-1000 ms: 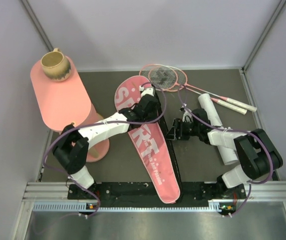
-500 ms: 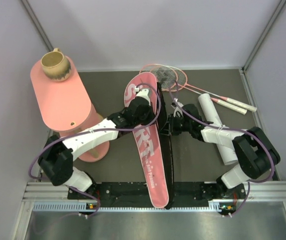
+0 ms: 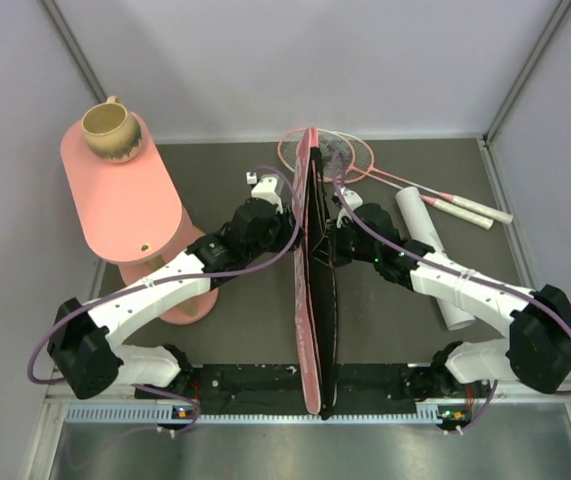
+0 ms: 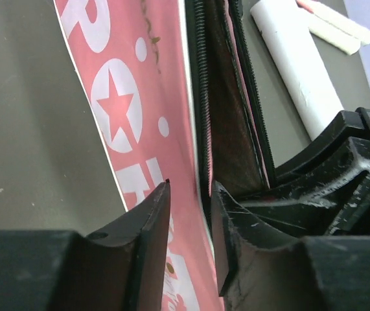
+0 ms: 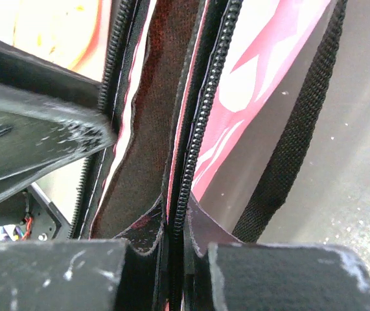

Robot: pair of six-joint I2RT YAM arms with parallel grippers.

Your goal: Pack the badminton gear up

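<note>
Grey walls close in a dark bench (image 3: 255,325), where the pink bag (image 3: 310,300) stands on its long edge down the middle, its zip open. On the bag's left side the left fingers (image 4: 149,240) stand slightly parted with the pink wall's rim in the gap, while on its right side the right fingers (image 5: 204,227) are pinched tight on the zip edge. Two rackets (image 3: 340,152) lie at the bag's far end, a white tube (image 3: 417,218) to its right, and a pink table (image 3: 115,195) bearing a mug (image 3: 110,130) to its left.
</note>
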